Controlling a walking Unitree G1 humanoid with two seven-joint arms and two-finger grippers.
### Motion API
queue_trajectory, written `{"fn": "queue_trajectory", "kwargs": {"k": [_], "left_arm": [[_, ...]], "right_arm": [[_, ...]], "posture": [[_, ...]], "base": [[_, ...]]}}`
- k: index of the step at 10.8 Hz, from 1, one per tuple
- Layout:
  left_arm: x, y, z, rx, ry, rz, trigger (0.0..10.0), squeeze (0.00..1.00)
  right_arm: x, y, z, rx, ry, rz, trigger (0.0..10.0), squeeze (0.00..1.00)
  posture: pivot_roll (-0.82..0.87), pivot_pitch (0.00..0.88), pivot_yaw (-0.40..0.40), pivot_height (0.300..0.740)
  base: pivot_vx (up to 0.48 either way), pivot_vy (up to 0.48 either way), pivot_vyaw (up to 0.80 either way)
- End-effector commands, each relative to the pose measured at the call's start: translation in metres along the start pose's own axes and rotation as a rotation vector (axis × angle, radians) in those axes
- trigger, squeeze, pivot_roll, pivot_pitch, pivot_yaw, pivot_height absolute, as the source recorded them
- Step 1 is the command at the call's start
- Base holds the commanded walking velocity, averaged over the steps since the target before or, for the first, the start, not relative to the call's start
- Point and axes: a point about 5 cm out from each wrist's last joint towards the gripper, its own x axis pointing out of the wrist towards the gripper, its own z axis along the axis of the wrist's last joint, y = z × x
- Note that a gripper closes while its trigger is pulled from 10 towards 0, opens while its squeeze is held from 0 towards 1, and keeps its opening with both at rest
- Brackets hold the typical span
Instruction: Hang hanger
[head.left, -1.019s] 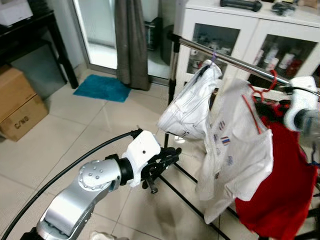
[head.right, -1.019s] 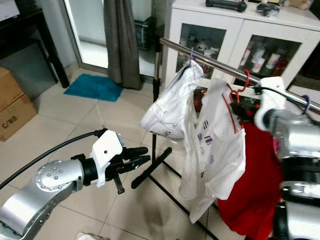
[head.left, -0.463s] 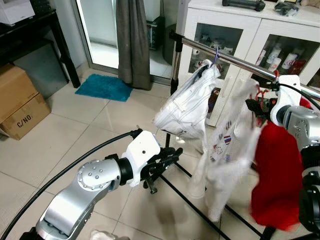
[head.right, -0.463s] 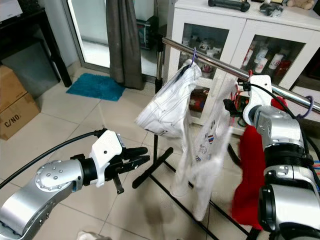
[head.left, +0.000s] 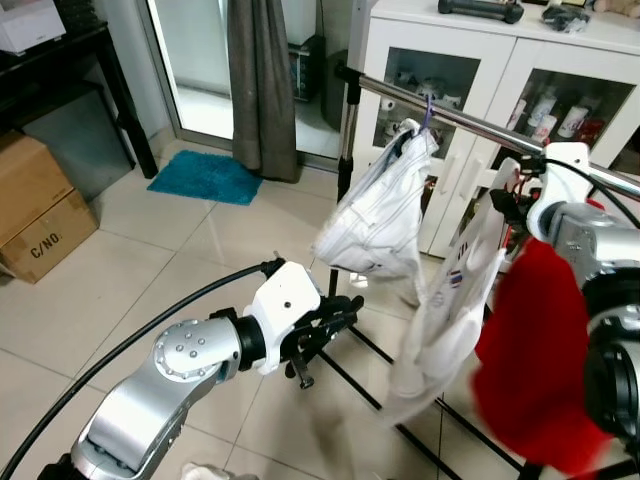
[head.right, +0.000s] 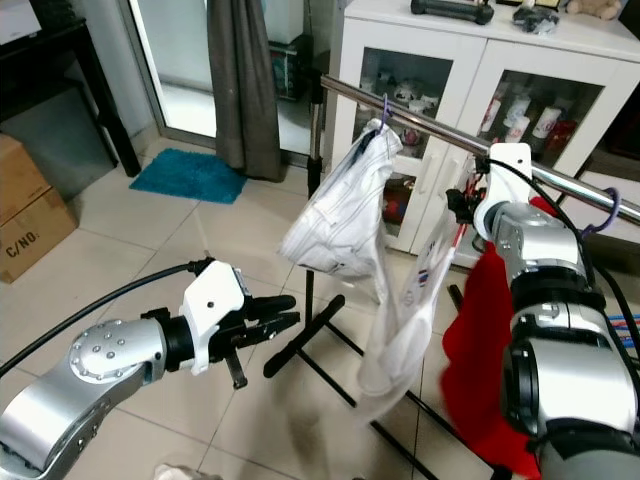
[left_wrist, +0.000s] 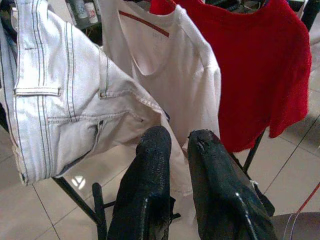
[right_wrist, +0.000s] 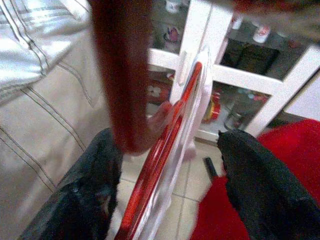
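My right tool (right_wrist: 165, 190) sits open around the red hanger (right_wrist: 165, 150); the hook could miss the rail (head.right: 440, 130), dropping the shirt (head.right: 410, 300).

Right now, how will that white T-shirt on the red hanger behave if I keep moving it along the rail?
Probably floppy: the white T-shirt hangs in loose folds and looks blurred. It seems light. The red hanger sits between the right gripper fingers, which stand apart, so it might slip or twist.
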Motion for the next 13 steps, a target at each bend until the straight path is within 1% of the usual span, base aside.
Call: {"fn": "queue_trajectory", "kwargs": {"k": [1,4,5,6,8,13], "left_arm": [[0.001,0.001,0.003,0.018,0.002,-0.009,10.0,0.0],[0.001,0.001,0.004,0.018,0.001,-0.012,10.0,0.0],[0.001,0.001,0.003,0.018,0.003,-0.013,10.0,0.0],[0.001,0.001,0.003,0.018,0.004,-0.014,10.0,0.0],[0.0,0.002,0.004,0.022,0.006,-0.019,10.0,0.0],[0.0,0.001,0.003,0.024,0.007,-0.017,10.0,0.0]], "right_arm": [[0.002,-0.001,-0.011,0.0,0.052,-0.022,0.0,0.0],[0.003,-0.006,-0.021,0.017,0.09,-0.058,0.0,0.0],[0.003,-0.01,-0.028,0.044,0.108,-0.074,0.0,0.0],[0.003,-0.011,-0.029,0.048,0.11,-0.077,0.0,0.0],[0.001,-0.015,-0.027,0.069,0.095,-0.078,0.0,0.0],[0.0,-0.016,-0.018,0.069,0.051,-0.046,0.0,0.0]], "posture": [[0.07,0.036,0.004,0.74],[0.08,0.033,0.0,0.74],[0.08,0.033,0.001,0.74],[0.08,0.033,0.001,0.74],[0.08,0.031,0.011,0.74],[0.08,0.023,0.001,0.74]], "base": [[0.0,0.0,0.0],[0.0,0.0,0.0],[0.0,0.0,0.0],[0.0,0.0,0.0],[0.0,0.0,0.0],[0.0,0.0,0.0]]}}
